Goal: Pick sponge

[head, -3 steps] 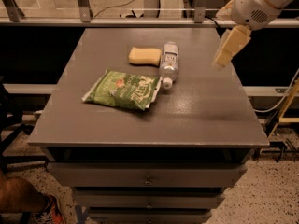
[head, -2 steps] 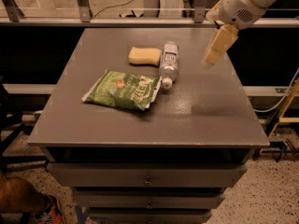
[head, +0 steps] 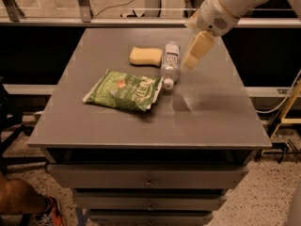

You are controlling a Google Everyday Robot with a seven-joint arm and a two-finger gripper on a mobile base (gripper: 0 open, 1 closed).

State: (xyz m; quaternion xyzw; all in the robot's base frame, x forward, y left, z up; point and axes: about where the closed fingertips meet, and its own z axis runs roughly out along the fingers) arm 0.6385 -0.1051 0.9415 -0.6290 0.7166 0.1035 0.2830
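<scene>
I see the gripper (head: pixel 187 65) hanging over the grey table (head: pixel 211 117), just to the right of the water bottle (head: pixel 170 62). It is about level with the bottle's middle and angled down and leftward toward it. From this angle I cannot tell whether the gripper is released or clenched. The bottle lies on its side. The sponge (head: pixel 146 56) rests flat just left of the bottle's base end, close beside it or touching, I cannot tell which. The green snack bag (head: pixel 123 91) lies left of the bottle's cap end, apart from the sponge.
</scene>
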